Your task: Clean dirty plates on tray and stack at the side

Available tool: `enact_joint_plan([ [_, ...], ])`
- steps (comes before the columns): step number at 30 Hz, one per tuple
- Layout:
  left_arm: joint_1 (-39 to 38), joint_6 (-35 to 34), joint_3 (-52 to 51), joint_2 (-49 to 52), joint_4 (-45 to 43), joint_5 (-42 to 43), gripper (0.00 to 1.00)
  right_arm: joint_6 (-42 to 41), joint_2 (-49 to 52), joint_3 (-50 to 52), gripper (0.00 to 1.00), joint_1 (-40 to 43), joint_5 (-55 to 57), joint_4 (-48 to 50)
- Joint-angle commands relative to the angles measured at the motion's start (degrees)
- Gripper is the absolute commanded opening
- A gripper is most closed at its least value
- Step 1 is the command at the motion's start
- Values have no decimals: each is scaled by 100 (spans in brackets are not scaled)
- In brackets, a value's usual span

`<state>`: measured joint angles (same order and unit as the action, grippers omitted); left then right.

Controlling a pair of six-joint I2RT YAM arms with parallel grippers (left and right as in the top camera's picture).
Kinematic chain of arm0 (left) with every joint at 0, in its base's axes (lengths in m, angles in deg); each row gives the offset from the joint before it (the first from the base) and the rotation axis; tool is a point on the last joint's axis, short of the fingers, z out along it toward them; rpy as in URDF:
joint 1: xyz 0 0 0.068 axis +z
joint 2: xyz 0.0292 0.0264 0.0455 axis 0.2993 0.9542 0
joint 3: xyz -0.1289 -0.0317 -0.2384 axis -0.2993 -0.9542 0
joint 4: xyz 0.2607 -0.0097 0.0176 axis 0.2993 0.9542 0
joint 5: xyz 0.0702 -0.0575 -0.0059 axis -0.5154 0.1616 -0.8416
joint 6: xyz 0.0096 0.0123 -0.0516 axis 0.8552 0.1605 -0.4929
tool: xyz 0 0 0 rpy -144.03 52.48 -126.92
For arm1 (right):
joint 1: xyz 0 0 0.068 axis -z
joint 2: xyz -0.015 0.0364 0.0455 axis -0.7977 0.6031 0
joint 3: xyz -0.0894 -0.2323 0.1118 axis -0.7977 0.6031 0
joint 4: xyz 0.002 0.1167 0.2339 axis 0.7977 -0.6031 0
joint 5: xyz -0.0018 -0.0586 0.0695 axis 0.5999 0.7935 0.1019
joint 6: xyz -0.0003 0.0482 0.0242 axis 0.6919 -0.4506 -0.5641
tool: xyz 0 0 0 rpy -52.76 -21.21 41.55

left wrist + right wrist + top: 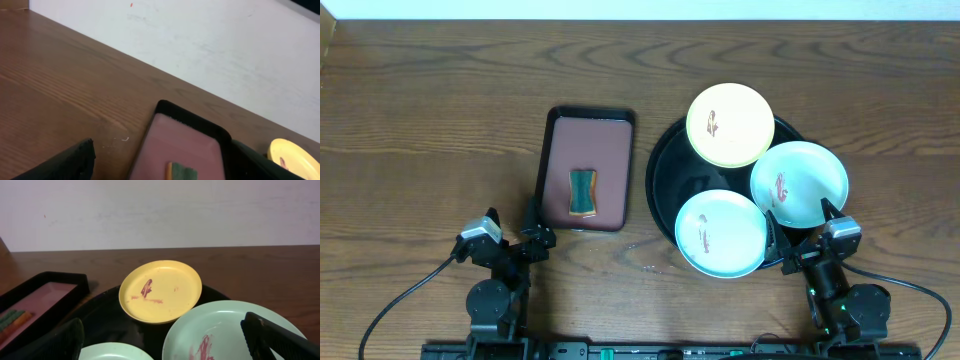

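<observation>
Three smeared plates (720, 233) crowd the tray (665, 185), apparently overlapping; my left end effector (515, 232) and right end effector (803, 235) stand spread, empty. Lifting one may drag a neighbour off.

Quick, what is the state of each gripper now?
Left gripper: open, holding nothing.
Right gripper: open, holding nothing.

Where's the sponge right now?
In the overhead view, the sponge lies in the middle of the small reddish-brown tray, on the robot's left side, with the black tray to its right.
</observation>
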<state>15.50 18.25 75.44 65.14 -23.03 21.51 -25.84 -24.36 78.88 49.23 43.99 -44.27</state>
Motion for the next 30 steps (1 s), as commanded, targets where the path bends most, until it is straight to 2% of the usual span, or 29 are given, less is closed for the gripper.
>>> enact_joint_plan([
  [1, 22, 31, -92, -31, -155, 422, 85, 17, 2, 13, 99, -44, 94, 195],
  [6, 24, 37, 2, -31, -758, 693, 85, -114, 2, -72, 99, -44, -297, 1307],
  [9, 24, 175, 380, -2, -800, 693, 85, -114, 48, -481, 99, -42, -225, 1261],
  [12, 24, 317, 1084, 328, -442, 691, 85, -111, 354, -1062, 99, -42, -291, 901],
  [18, 22, 291, 2929, 2035, 531, 1014, 85, 39, 2199, -2892, 99, -42, -1108, -295],
  [22, 24, 293, 4367, 3467, 1541, 1414, 85, 39, 3936, -4719, 99, -42, -1174, -1711],
  [26, 24, 293, 5792, 4728, 2938, 1751, 85, 42, 5436, -6483, 99, -42, -1172, -3322],
  [30, 24, 299, 6658, 5608, 4004, 1742, 85, 267, 6520, -7639, 99, -42, -1172, -4492],
])
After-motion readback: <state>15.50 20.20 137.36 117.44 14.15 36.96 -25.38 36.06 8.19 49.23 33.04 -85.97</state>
